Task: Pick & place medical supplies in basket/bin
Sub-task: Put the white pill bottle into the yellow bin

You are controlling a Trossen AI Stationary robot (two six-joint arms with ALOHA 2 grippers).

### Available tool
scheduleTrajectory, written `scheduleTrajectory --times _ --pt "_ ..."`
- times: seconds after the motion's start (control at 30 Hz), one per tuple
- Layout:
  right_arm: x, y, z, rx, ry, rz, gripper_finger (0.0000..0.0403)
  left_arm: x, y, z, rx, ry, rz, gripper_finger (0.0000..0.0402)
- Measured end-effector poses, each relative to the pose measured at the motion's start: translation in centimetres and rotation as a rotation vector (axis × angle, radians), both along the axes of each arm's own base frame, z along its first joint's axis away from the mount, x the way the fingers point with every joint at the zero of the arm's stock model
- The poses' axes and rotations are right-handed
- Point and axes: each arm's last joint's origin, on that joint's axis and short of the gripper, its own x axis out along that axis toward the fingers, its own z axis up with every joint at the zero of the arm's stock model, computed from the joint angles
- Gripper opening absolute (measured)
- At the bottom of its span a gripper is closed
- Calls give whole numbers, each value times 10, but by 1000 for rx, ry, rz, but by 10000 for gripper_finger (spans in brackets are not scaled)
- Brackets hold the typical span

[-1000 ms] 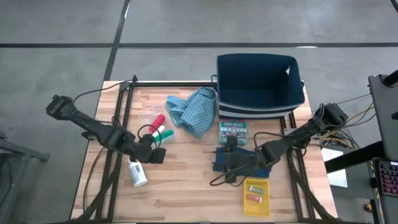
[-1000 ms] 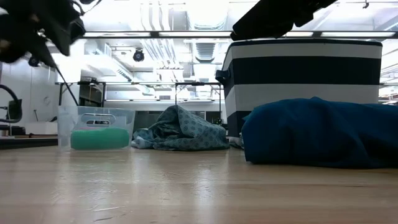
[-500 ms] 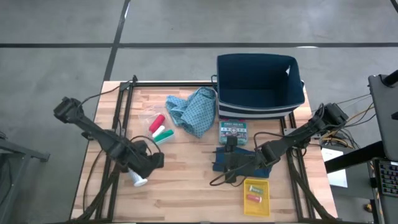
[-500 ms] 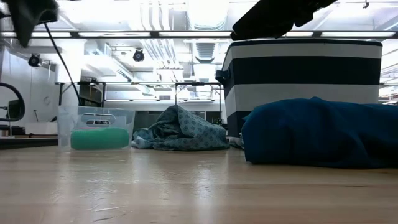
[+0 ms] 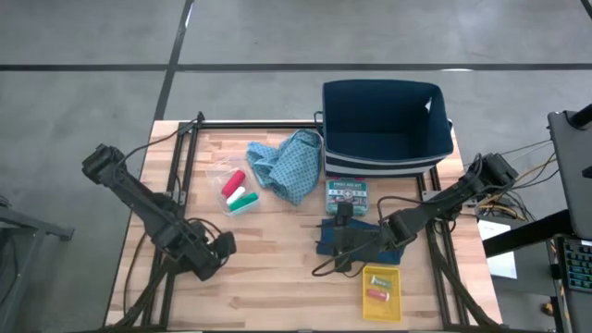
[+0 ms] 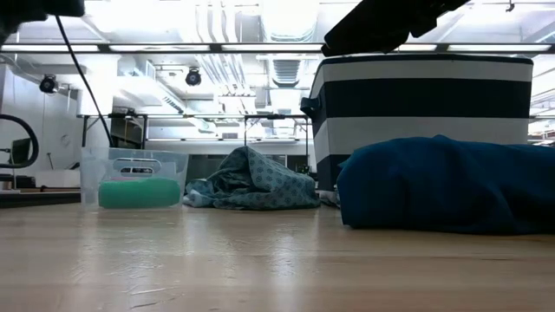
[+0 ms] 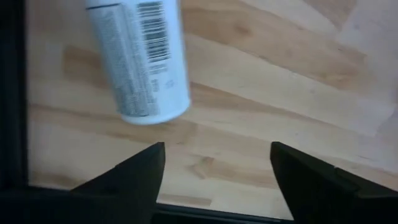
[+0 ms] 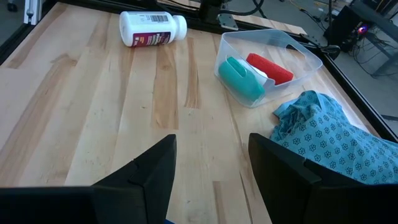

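Hovering with fingers spread, the left gripper (image 7: 214, 171) sits just short of the bottle (image 7: 138, 59), whose long axis runs straight ahead.

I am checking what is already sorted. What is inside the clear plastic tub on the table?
The clear tub holds a green cylinder and a red one, with a white one between them. Anything beneath them is covered.
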Motion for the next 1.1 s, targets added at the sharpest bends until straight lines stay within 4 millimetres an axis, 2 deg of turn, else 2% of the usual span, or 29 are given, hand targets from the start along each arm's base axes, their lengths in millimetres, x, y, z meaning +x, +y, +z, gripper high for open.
scheduleTrajectory --times 0.2,0.43,1.1 --pt "0 0 0 0 0 0 199 -6 1 -1 -14 81 49 344" --pt "0 0 0 0 0 0 199 -9 1 -2 -22 120 48 372" --pt "0 0 0 0 0 0 199 -20 8 -35 18 211 109 381"
